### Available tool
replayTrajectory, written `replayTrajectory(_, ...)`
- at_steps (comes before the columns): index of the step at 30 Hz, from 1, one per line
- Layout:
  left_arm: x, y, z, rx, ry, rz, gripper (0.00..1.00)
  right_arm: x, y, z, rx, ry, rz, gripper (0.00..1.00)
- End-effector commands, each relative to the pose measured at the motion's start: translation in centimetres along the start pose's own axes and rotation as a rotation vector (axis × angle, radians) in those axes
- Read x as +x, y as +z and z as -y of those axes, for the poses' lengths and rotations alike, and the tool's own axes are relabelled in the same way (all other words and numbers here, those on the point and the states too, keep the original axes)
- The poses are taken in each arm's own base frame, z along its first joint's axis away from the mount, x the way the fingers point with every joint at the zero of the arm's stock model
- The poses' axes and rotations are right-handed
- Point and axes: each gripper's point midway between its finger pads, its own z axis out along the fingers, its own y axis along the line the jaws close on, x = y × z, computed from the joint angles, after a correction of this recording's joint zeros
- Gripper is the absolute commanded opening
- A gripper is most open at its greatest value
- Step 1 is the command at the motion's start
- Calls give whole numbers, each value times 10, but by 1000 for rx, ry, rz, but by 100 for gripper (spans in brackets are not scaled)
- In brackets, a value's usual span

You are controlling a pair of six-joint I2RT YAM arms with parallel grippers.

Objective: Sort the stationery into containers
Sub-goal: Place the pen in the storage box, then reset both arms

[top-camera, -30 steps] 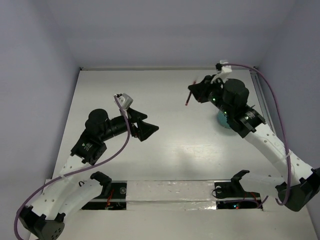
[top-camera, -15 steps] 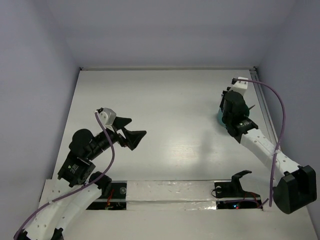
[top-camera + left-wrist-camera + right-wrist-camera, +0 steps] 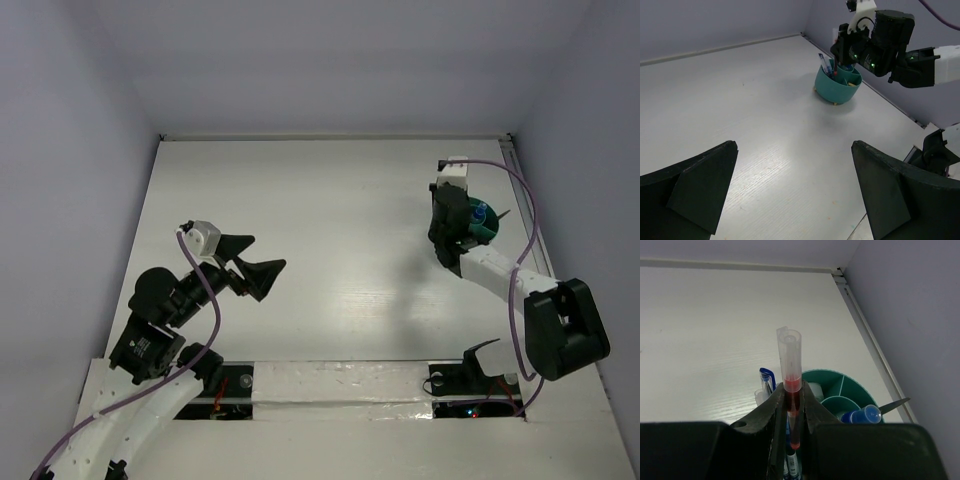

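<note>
Near left: left gripper (image 3: 262,258) hovers over worktop (image 3: 330,200), jaws spread wide, holding nothing, touching nothing.

Farther right: right gripper (image 3: 794,400) pinches red pen (image 3: 791,371) upright. Its lower end appears to dip inside teal tub (image 3: 832,90), beside blue pens (image 3: 767,377).

We judge step in hand: dropping red pen into pen compartment. Next move, we reckon: right jaws part, pen slides down, wrist lifts straight up without snagging neighbours.

Tub sits far right on worktop, near wall. Blue cap (image 3: 862,415) lies in another compartment; scissors tip (image 3: 892,404) juts past right rim.
</note>
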Motion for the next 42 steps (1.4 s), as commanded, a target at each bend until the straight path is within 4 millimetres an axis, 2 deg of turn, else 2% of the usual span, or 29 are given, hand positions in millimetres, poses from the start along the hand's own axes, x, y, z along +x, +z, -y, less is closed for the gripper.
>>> replayTrajectory(1, -5, -1, -1, -5, 15, 32, 99, -5, 5, 9, 51, 20, 49, 0)
replayTrajectory(8, -4, 1, -2, -9, 13, 26, 99, 27, -9, 17, 80, 103, -15, 1)
replayTrajectory(11, -3, 2, -3, -12, 11, 22, 99, 25, -16, 23, 88, 140, -13, 17)
replayTrajectory(12, -3, 2, -3, -12, 10, 21, 99, 26, -18, 23, 79, 138, -18, 32)
replayTrajectory(14, -2, 2, -4, -16, 9, 19, 99, 27, -22, 26, 79, 139, -37, 52)
replayTrajectory(15, -3, 2, -4, -16, 11, 20, 99, 26, -23, 27, 79, 145, -41, 68)
replayTrajectory(16, -2, 2, -4, -17, 10, 19, 99, 21, -23, 26, 75, 168, -41, 74)
replayTrajectory(17, -2, 2, -5, -22, 10, 19, 99, 27, -26, 25, 69, 170, -73, 78)
replayTrajectory(18, -2, 2, -6, -24, 9, 18, 99, 23, -28, 25, 59, 191, -76, 86)
replayTrajectory(22, -2, 3, -9, -39, 8, 15, 99, 12, -36, 24, 25, 234, -111, 98)
replayTrajectory(27, 0, 5, -14, -69, 5, 6, 99, -15, -54, 28, -30, 308, -145, 100)
replayTrajectory(29, 0, 6, -17, -85, 3, 8, 99, -38, -67, 35, -65, 357, -128, 99)
replayTrajectory(31, -1, 6, -18, -89, -1, 11, 99, -53, -80, 31, -151, 382, -117, 100)
replayTrajectory(32, -2, 6, -20, -102, -4, 15, 99, -58, -93, 35, -186, 391, -126, 100)
replayTrajectory(33, -3, 6, -21, -110, -9, 16, 99, -76, -104, 30, -268, 417, -114, 100)
replayTrajectory(34, -6, 6, -21, -116, -20, 21, 99, -82, -115, 28, -318, 428, -118, 100)
replayTrajectory(35, -8, 6, -22, -128, -27, 25, 99, -91, -133, 30, -390, 443, -106, 100)
replayTrajectory(36, -17, 4, -20, -127, -28, 43, 99, -103, -152, 18, -522, 457, -90, 100)
replayTrajectory(38, -26, 3, -19, -139, -36, 55, 99, -124, -181, 21, -637, 502, -33, 100)
replayTrajectory(39, -32, 2, -19, -148, -37, 68, 99, -141, -208, 31, -716, 536, 43, 100)
replayTrajectory(40, -47, -1, -16, -150, -34, 97, 99, -155, -222, 41, -737, 562, 95, 100)
replayTrajectory(41, -62, -5, -14, -157, -32, 133, 99, -170, -248, 55, -792, 602, 175, 100)
replayTrajectory(42, -63, -5, -16, -169, -34, 137, 99, -178, -260, 64, -805, 619, 218, 100)
